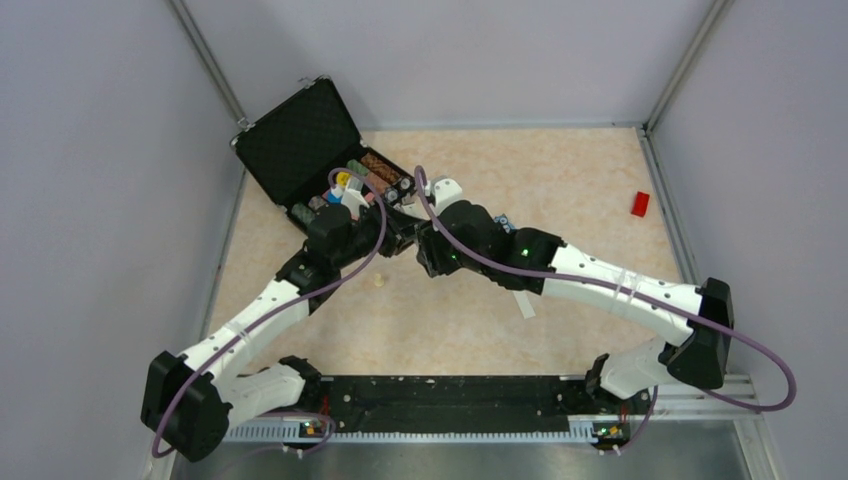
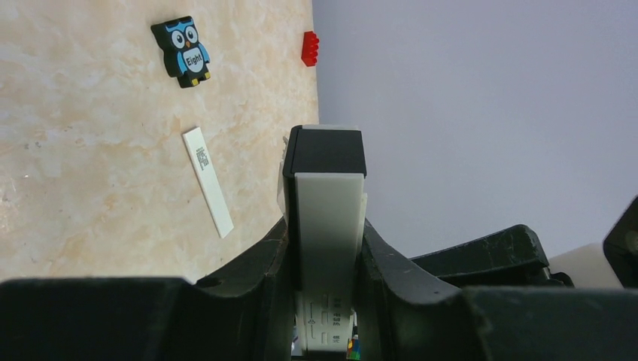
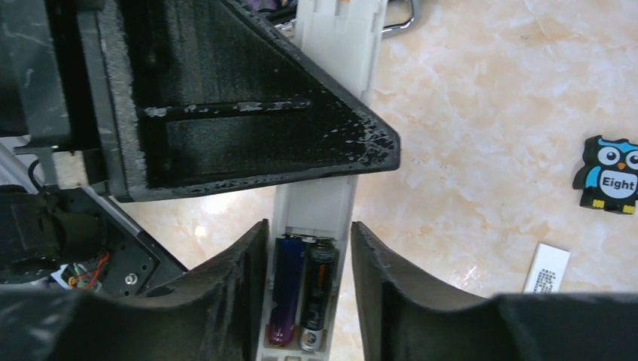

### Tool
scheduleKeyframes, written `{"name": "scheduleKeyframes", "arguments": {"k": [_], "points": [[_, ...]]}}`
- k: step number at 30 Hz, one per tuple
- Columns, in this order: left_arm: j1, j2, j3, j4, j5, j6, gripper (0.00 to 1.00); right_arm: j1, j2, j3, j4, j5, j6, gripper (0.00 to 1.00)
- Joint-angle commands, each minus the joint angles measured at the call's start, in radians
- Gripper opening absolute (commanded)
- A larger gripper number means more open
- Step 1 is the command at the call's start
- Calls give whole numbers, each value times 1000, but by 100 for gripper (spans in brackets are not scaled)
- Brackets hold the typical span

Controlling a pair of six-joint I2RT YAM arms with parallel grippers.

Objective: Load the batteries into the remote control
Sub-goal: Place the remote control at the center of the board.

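Both purplish-black cylindrical batteries (image 3: 290, 286) lie side by side in the open bay of the slim white remote control (image 3: 316, 199), at the bottom centre of the right wrist view. Your left gripper (image 2: 327, 226) clamps the remote. Your right gripper (image 3: 308, 229) straddles it, and I cannot tell if it is pinching. The flat white strip (image 2: 207, 180) lying on the table (image 2: 90, 150) is probably the cover, not yet fitted.

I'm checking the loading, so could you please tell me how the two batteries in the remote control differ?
Colour: the purplish battery has a blue-violet sheen; the black battery is dark with pale print. Near end: the purplish battery ends in violet, while the black battery shows a light metallic tip. Both lie side by side, lengthwise, in the open compartment of the remote control.
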Motion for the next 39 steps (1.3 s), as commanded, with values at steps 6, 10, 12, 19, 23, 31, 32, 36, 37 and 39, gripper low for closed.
{"name": "scheduleKeyframes", "arguments": {"k": [6,10,12,19,23,31,32,36,37,39], "points": [[1,-14,25,20,-13,52,42,9,10,-19,8,24,-6,26],[4,-50,7,-65,-86,82,65,7,-1,-70,-1,36,2,26],[8,-83,6,-224,-205,70,68,1,-14,-114,-7,38,10,26],[88,-280,-103,-513,-534,5,72,-4,-7,-312,50,58,-12,26],[103,-320,-126,-508,-539,18,72,-4,67,-363,89,68,-31,26],[112,-265,-97,-496,-465,60,72,-5,203,-374,134,45,-10,26],[112,-261,-97,-493,-461,61,72,-4,221,-373,137,45,-4,26],[118,-259,-98,-481,-448,66,72,-4,262,-369,141,21,7,27],[121,-257,-98,-479,-444,67,72,-2,269,-365,132,16,6,28],[125,-253,-93,-480,-437,73,71,-3,278,-360,116,9,6,32]]}}
